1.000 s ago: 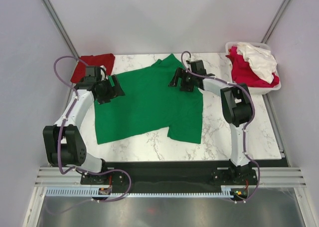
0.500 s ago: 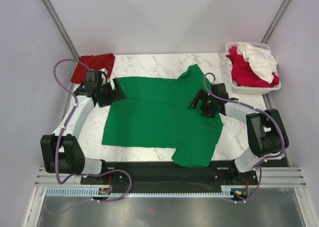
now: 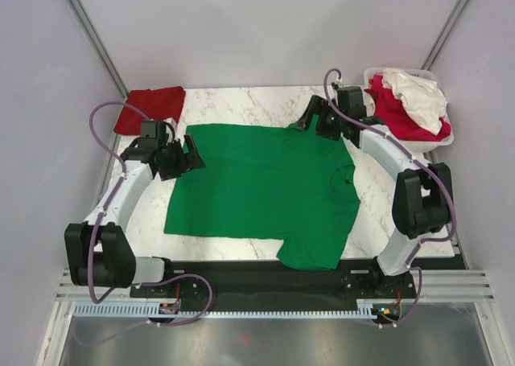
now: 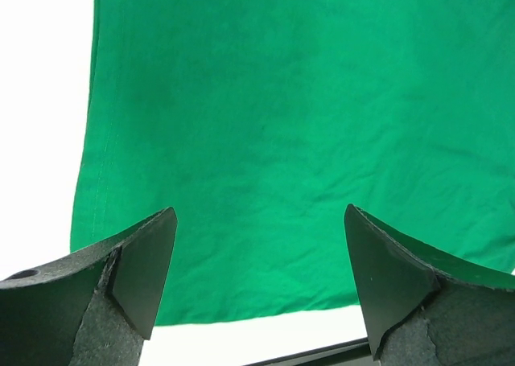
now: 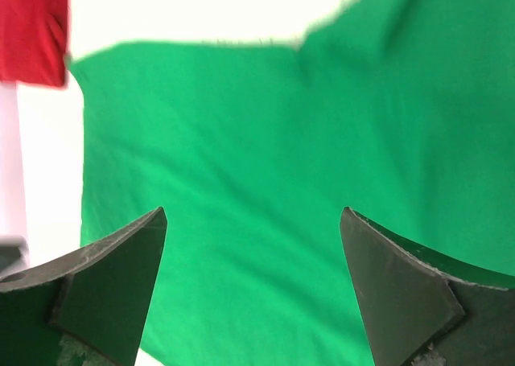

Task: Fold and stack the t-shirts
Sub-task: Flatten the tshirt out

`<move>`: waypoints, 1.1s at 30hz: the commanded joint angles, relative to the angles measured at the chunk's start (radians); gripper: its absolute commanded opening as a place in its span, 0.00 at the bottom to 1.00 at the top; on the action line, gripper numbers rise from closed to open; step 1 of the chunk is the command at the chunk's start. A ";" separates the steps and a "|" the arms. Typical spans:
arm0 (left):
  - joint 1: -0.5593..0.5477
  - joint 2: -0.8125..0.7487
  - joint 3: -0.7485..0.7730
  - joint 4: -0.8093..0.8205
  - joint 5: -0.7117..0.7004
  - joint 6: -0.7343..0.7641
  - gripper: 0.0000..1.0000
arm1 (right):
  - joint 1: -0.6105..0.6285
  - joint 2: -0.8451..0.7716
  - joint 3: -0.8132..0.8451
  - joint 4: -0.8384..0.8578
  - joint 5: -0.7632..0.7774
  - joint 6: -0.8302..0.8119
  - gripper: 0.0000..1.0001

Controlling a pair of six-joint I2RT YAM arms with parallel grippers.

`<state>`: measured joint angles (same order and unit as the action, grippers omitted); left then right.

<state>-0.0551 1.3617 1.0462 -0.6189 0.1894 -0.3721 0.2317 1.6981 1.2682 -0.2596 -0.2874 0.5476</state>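
Observation:
A bright green t-shirt [image 3: 265,189] lies spread flat across the middle of the marble table, one sleeve reaching the near edge. My left gripper [image 3: 191,152] hovers open at the shirt's left edge; the left wrist view shows green cloth [image 4: 265,125] and its hem under the open gripper [image 4: 257,221], with nothing between the fingers. My right gripper [image 3: 312,118] stands open over the shirt's far right corner and holds nothing [image 5: 253,217]. A dark red t-shirt [image 3: 149,107] lies folded at the far left corner and shows again in the right wrist view [image 5: 32,28].
A white plastic basket [image 3: 445,137] at the far right holds a crimson-pink shirt [image 3: 393,118] and a white shirt [image 3: 417,94], close behind my right arm. Bare marble table [image 3: 233,104] shows along the far edge and at the right of the green shirt.
The green shirt went from bunched and skewed to spread flat. My right gripper swung from the shirt's right side up to its far right corner. The left gripper barely shifted.

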 commanded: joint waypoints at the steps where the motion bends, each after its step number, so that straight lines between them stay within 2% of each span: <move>1: -0.008 -0.104 -0.028 -0.018 0.030 0.062 0.92 | 0.004 0.127 0.163 -0.013 0.054 -0.014 0.97; 5: -0.014 -0.153 -0.095 -0.018 -0.014 0.078 0.92 | 0.005 0.325 0.324 -0.033 0.086 0.023 0.87; 8: -0.034 -0.133 -0.094 -0.016 -0.022 0.078 0.91 | 0.006 0.412 0.422 -0.050 0.120 0.041 0.72; 9: -0.038 -0.125 -0.089 -0.016 -0.021 0.078 0.91 | 0.005 0.429 0.434 -0.050 0.126 0.044 0.58; 12: -0.055 -0.107 -0.081 -0.016 -0.007 0.081 0.90 | 0.003 0.488 0.476 -0.049 0.131 0.046 0.45; 16: -0.081 -0.111 -0.087 -0.016 -0.011 0.082 0.90 | 0.003 0.540 0.520 -0.049 0.140 0.038 0.45; 21: -0.107 -0.119 -0.091 -0.016 -0.025 0.084 0.90 | -0.008 0.574 0.554 -0.049 0.143 0.032 0.54; 33: -0.124 -0.113 -0.092 -0.016 -0.036 0.084 0.89 | -0.032 0.624 0.576 -0.046 0.156 0.035 0.53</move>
<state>-0.1741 1.2537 0.9581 -0.6418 0.1627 -0.3267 0.2024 2.3077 1.8099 -0.3164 -0.1516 0.5816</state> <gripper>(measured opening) 0.897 0.534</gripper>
